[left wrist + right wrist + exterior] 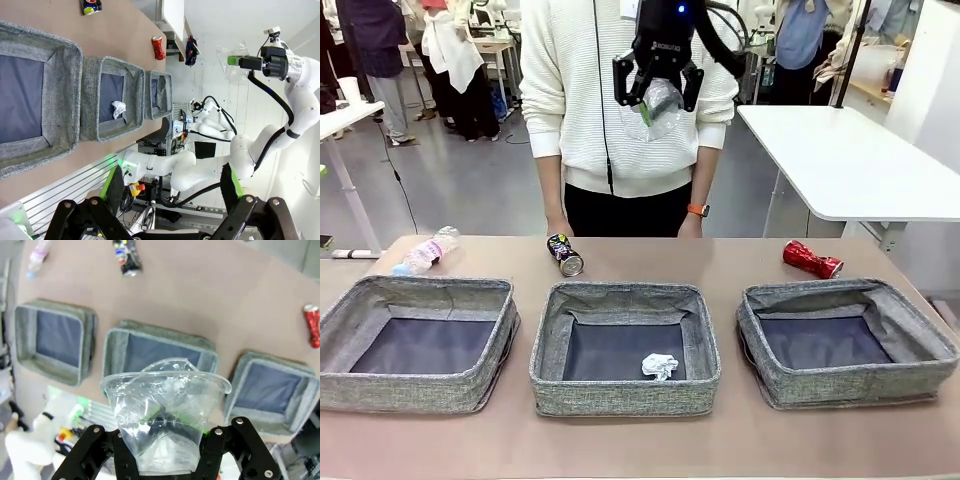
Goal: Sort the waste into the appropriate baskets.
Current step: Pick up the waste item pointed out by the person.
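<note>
Clear plastic cup (663,112) hangs high above the table (720,262), squashed btwn the closed fingers of the right gripper (657,100), in front of a person (580,100). Left gripper (171,189) is spread wide, holding nothing. Paper ball (659,366) lies in the middle basket (620,398), so the cup likely belongs in another: bring it low over that basket's centre before letting go, since it's light & could bounce out.

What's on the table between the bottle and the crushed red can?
The dark printed can lies on its side between the bottle and the crushed red can, seen in the front view.
</note>
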`<action>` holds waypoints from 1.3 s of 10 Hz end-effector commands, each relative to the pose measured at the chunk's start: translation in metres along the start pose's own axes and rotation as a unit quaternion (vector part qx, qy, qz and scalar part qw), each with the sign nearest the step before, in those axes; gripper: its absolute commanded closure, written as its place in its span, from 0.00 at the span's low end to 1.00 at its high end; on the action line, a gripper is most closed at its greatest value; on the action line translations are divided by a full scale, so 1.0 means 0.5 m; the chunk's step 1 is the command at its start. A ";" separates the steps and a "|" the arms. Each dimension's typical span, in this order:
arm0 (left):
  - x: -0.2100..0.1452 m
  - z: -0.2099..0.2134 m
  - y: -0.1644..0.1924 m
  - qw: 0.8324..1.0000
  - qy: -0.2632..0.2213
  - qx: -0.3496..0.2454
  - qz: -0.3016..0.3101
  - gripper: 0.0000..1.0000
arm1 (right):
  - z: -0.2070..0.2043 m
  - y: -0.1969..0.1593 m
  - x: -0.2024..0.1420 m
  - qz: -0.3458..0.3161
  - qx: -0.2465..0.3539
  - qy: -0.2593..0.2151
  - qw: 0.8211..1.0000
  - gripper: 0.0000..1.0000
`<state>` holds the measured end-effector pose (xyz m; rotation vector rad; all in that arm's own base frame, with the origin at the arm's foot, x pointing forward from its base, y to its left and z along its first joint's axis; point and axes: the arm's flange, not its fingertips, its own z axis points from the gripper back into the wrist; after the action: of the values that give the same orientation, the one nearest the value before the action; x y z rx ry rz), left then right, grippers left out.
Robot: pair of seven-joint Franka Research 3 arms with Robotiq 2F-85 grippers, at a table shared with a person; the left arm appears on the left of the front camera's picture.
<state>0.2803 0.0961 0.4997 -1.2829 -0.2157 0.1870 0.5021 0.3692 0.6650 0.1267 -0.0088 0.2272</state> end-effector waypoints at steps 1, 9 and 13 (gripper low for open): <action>-0.002 -0.001 -0.003 1.000 -0.002 -0.010 -0.011 0.00 | 0.022 0.060 0.003 -0.079 -0.014 -0.031 0.996 0.96; -0.002 -0.001 -0.003 1.000 -0.002 -0.010 -0.011 0.00 | 0.152 0.146 -0.110 -0.111 -0.081 -0.150 0.979 0.96; -0.002 -0.001 -0.003 1.000 -0.002 -0.010 -0.011 0.00 | 0.150 0.131 -0.130 -0.080 -0.060 -0.135 0.986 0.96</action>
<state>0.2802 0.0962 0.4998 -1.2829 -0.2159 0.1869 0.4252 0.4099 0.7435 0.0217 -0.2868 0.0426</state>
